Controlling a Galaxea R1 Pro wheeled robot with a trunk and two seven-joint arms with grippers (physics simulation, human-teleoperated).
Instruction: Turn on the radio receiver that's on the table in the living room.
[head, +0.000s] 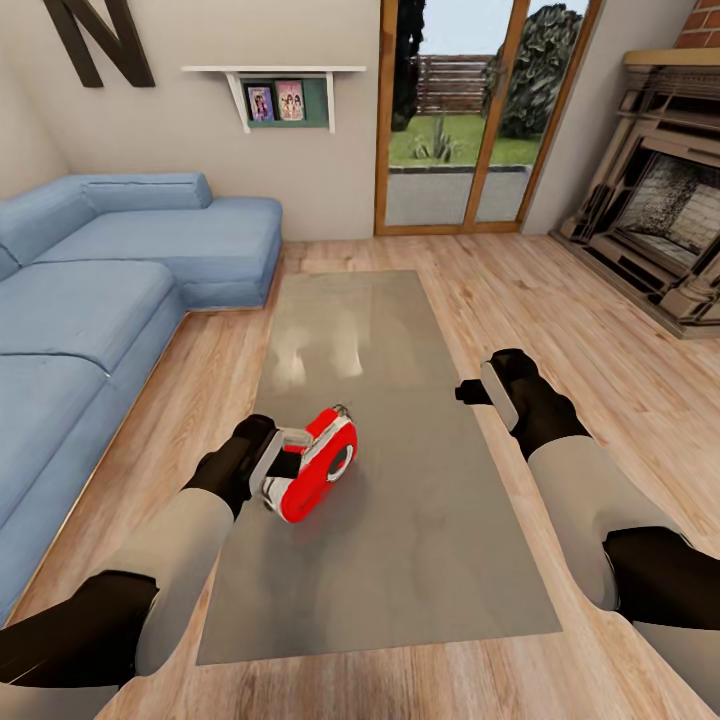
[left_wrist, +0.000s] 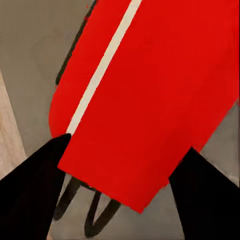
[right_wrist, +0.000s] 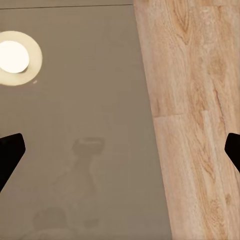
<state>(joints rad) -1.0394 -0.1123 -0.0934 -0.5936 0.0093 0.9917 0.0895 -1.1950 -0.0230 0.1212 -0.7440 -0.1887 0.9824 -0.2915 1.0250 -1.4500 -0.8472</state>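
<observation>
- Straddling the radio receiver (head: 318, 465) with my left tool (head: 283, 463), I see in the left wrist view its fingers (left_wrist: 30, 192) spread to either side of the red body (left_wrist: 150, 100), holding it between them
- Held tipped above the grey counter (head: 420, 540), towards its near left part, the radio turns its dial up and away from my left tool, so a push from this side could shift it in my grip instead of switching it on
- Squeezing the rounded shell off-centre may spin it or pop it out, I judge
- Hovering with jaws wide apart and empty over the counter's right edge, my right tool (head: 478, 386) is well apart from the radio and cannot brace it if it drops towards the floor (head: 600, 330)
</observation>
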